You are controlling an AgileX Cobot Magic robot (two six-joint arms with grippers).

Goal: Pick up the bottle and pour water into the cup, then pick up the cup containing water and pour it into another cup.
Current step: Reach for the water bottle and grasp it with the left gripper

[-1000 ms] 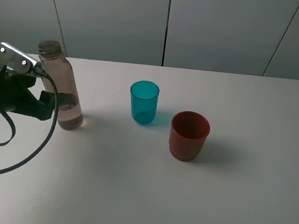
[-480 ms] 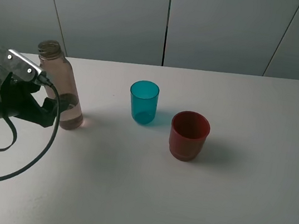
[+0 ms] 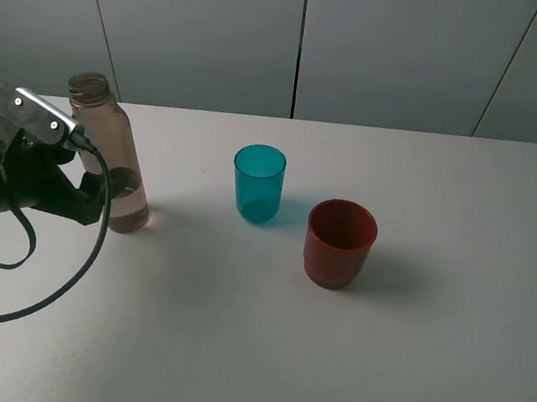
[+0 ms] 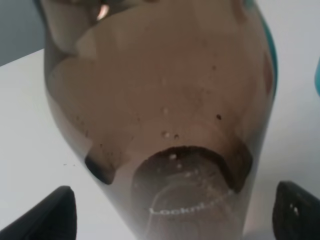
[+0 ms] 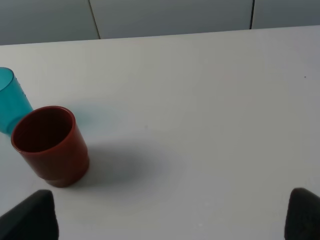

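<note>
Left hand [image 4: 172,214] is spread wide around the foot of the upright bottle [image 3: 114,153], not touching it, at the bench's [image 3: 225,356] left. Mid-bench stands the teal cup [image 3: 257,182], the red cup [image 3: 339,243] just right of it. Right hand [image 5: 167,215] hovers splayed and empty.

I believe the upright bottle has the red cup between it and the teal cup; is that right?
Not quite: the teal cup stands between the upright bottle and the red cup, as the exterior high view shows.

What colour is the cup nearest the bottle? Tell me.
The cup is translucent teal; clearest in exterior high view.
</note>
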